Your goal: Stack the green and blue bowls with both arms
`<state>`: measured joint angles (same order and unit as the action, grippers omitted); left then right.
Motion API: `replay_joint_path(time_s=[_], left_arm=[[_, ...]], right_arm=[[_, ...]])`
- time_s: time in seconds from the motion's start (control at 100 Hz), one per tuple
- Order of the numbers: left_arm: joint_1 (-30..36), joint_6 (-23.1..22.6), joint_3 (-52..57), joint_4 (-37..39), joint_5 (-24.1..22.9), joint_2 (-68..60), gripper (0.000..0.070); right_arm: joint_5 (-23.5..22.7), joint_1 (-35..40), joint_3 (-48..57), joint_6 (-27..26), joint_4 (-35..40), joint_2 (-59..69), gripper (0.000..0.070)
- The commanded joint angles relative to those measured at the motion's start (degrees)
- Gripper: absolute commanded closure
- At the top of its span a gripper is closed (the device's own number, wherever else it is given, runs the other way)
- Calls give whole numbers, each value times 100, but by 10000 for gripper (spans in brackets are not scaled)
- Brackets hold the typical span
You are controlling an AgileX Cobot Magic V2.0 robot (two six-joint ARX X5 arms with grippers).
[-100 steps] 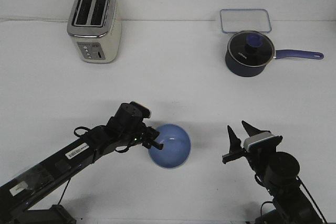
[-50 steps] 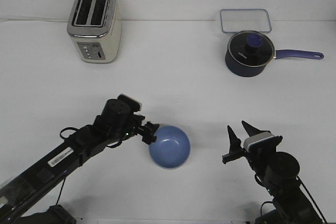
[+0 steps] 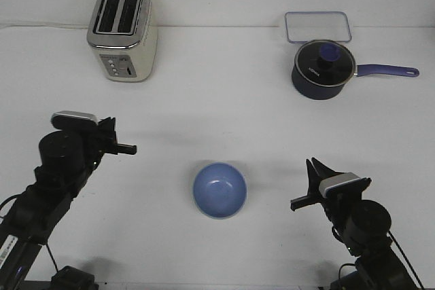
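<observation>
The light blue bowl point(image 3: 219, 189) sits upright on the white table, in the middle near the front, with nothing touching it. No mint green bowl shows as a separate thing; I cannot tell whether it is under the blue one. My left gripper point(image 3: 119, 138) is nearly closed and empty, well to the left of the bowl and a little behind it. My right gripper point(image 3: 306, 185) is nearly closed and empty, to the right of the bowl and apart from it.
A cream and silver toaster point(image 3: 123, 32) stands at the back left. A dark navy saucepan point(image 3: 323, 67) with a glass lid and a long handle stands at the back right, with a clear lidded container point(image 3: 317, 26) behind it.
My left gripper left the blue bowl's rim and drew back far to the left. The bowl stays where it was set. My right gripper stayed in about the same place.
</observation>
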<state>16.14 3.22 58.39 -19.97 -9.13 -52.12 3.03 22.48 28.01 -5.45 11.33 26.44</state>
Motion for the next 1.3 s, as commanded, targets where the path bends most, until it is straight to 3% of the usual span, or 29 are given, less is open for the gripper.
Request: replay_joint_path(time_s=[0.0,0.09,0.21,0.35,1.29], left_arm=[[-157,-133,-109,37,-37,221,687],[-420,-240,-614,437,-37,772,687],[-601,-297,-1550,1370,48,1733,688],[-612,-382,-2540,2328,166,2734,688],[-612,-369,-2837,2212,168,3077,686]], right_arm=[[9,33,13,-214,20,-232,694],[76,33,2,-223,208,-706,694],[601,33,-35,-44,372,-1357,694],[898,31,-107,33,385,-1663,694],[901,37,-103,-90,348,-1665,694]])
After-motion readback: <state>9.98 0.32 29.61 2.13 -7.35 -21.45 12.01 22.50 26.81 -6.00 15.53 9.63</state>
